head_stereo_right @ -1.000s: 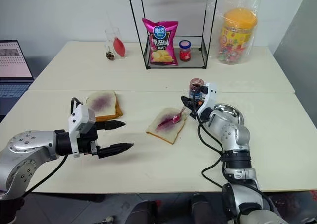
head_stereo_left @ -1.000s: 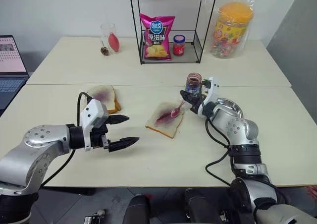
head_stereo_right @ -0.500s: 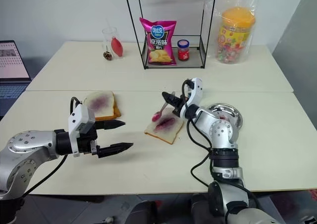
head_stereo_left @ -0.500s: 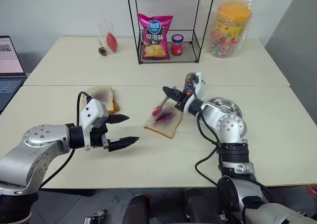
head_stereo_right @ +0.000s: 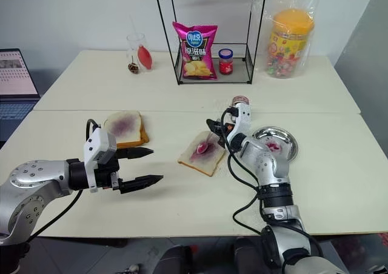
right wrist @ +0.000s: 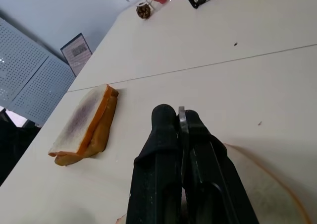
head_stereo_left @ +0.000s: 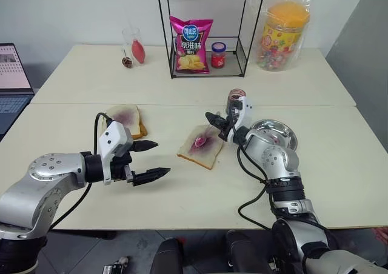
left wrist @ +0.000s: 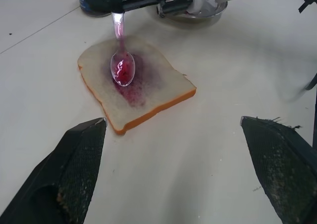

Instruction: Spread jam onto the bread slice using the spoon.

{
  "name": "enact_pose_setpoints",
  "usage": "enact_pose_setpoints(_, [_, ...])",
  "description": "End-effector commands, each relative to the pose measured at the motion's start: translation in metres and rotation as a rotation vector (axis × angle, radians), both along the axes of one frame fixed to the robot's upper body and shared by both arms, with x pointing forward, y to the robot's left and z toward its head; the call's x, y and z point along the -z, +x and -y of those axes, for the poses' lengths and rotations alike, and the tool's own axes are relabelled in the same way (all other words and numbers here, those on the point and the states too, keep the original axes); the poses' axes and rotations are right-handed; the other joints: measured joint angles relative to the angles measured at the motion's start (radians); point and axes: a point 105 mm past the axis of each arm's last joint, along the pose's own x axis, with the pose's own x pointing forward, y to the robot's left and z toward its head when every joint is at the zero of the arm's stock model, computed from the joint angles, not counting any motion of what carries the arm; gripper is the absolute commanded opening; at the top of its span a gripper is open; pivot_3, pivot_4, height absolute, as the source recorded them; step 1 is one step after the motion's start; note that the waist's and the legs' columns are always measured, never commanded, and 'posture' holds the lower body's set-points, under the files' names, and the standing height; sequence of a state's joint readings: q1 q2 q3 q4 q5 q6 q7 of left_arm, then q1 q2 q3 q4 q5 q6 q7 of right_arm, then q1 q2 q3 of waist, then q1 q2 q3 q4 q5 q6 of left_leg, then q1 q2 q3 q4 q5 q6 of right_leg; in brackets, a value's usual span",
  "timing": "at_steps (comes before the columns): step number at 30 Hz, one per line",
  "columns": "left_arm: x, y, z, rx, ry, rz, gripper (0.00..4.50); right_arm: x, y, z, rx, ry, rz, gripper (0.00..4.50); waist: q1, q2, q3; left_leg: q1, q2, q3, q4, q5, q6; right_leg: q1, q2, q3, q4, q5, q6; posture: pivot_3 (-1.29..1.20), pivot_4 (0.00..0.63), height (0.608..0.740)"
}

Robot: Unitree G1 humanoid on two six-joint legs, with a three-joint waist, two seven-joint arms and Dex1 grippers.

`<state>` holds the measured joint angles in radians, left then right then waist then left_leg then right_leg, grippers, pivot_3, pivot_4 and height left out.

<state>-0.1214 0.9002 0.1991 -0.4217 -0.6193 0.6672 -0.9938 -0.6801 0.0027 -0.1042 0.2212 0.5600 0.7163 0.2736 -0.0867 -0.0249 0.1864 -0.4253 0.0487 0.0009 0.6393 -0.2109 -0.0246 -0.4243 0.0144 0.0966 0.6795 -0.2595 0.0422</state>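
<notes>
Your pale surface carries the bread slice, a bread pile, steel dish, wire rack, candy tub and glass.

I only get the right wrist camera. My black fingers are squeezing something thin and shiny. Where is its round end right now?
Observer: That is the spoon. Its bowl lies on the middle of the bread slice, as far as the left wrist view shows.
Operator: Is there any jam in it?
Observer: Yes, red jam sits in the bowl, and a purple smear runs across the bread under it.
Operator: What is my other hand doing?
Observer: The left gripper is open and holds nothing. It hovers over the table to the left of the slice.
</notes>
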Motion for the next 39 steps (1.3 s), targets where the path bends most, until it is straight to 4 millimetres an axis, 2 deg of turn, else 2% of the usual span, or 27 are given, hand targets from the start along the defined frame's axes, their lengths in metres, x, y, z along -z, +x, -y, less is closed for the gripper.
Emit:
enact_pose_setpoints(1, [-0.008,0.000,0.003,0.026,0.012,0.036,4.50,-0.015,0.009,0.020,0.062,-0.027,0.075,0.09,0.002,0.000,0.000,0.000,0.000,0.000,0.000,0.000,0.000,0.000,0.000,0.000,0.000,0.000,0.000,0.00,0.150,0.740])
enact_pose_setpoints(6, [-0.009,0.002,0.004,0.035,0.012,0.038,4.50,-0.023,0.013,0.035,0.100,-0.042,0.105,0.09,0.003,0.000,0.000,0.000,0.000,0.000,0.001,0.000,0.000,0.000,0.000,0.000,0.000,0.000,0.000,0.00,0.150,0.740])
enact_pose_setpoints(11, [-0.010,0.007,0.005,0.051,0.017,0.041,4.50,-0.032,0.014,0.039,0.115,-0.030,0.124,0.09,0.002,0.000,0.000,0.000,0.000,0.000,0.001,0.000,0.000,0.000,0.000,0.000,0.000,0.000,0.000,0.00,0.150,0.740])
enact_pose_setpoints(18, [-0.019,0.013,0.001,0.094,0.050,0.053,4.50,-0.048,-0.005,0.026,-0.007,0.145,0.063,0.09,0.002,0.000,0.000,0.000,0.000,0.000,0.000,0.000,0.000,0.000,0.000,0.000,0.000,0.000,0.000,0.00,0.150,0.740])
enact_pose_setpoints(20, [-0.026,0.016,-0.001,0.108,0.057,0.062,4.50,-0.054,-0.008,0.029,-0.018,0.179,0.054,0.09,0.002,0.000,0.000,0.000,0.000,0.000,0.000,0.000,0.000,0.000,0.001,0.000,0.000,0.000,0.000,0.00,0.150,0.740])
enact_pose_setpoints(24, [-0.055,0.031,0.003,0.155,0.062,0.111,4.50,-0.069,-0.023,0.044,-0.058,0.228,0.069,0.09,0.009,0.000,0.000,-0.001,0.000,-0.001,0.001,0.000,0.000,0.000,0.000,-0.001,0.000,0.000,0.000,0.00,0.150,0.740])
enact_pose_setpoints(27, [-0.064,0.043,0.022,0.240,0.086,0.148,4.50,-0.082,-0.033,0.068,-0.012,0.250,0.097,0.09,0.009,0.000,0.000,-0.002,-0.001,-0.001,0.001,0.000,0.000,0.000,0.000,-0.001,0.000,0.000,0.001,0.00,0.150,0.740])
enact_pose_setpoints(30, [-0.059,0.046,0.056,0.373,0.079,0.157,4.50,-0.093,-0.042,0.105,0.114,0.219,0.153,0.09,0.020,0.000,0.000,-0.002,-0.002,0.000,0.001,0.000,0.000,0.001,-0.001,0.000,-0.001,0.000,0.002,0.00,0.150,0.740])
enact_pose_setpoints(32, [-0.056,0.046,0.066,0.411,0.075,0.160,4.50,-0.095,-0.044,0.117,0.167,0.210,0.161,0.09,0.025,0.000,0.000,-0.002,-0.002,0.001,0.001,0.000,0.000,0.000,-0.001,0.000,-0.002,-0.001,0.003,0.00,0.150,0.740])
enact_pose_setpoints(34, [-0.056,0.049,0.072,0.419,0.065,0.166,4.50,-0.095,-0.047,0.126,0.200,0.200,0.163,0.09,0.016,0.000,0.000,-0.004,-0.001,0.001,0.001,0.000,0.000,-0.001,0.000,0.001,-0.001,-0.001,0.002,0.00,0.150,0.740])
enact_pose_setpoints(36, [-0.046,0.061,0.096,0.451,0.075,0.199,4.50,-0.078,-0.048,0.176,0.411,0.149,0.148,0.09,0.013,0.000,0.000,-0.004,0.000,0.000,0.000,0.000,0.000,-0.002,0.001,0.001,0.000,-0.001,0.002,0.00,0.150,0.740])
enact_pose_setpoints(37, [-0.043,0.064,0.103,0.465,0.080,0.210,4.50,-0.074,-0.050,0.191,0.473,0.136,0.145,0.09,0.023,0.000,0.000,-0.003,-0.001,-0.001,0.000,0.000,0.000,-0.002,0.001,-0.001,0.000,-0.001,0.002,0.00,0.150,0.740])
enact_pose_setpoints(39, [-0.041,0.068,0.111,0.483,0.075,0.221,4.50,-0.068,-0.052,0.203,0.523,0.125,0.145,0.09,0.030,0.001,0.000,-0.004,-0.001,-0.001,0.000,0.000,0.000,-0.001,0.001,-0.001,0.000,-0.001,0.002,0.00,0.150,0.740])
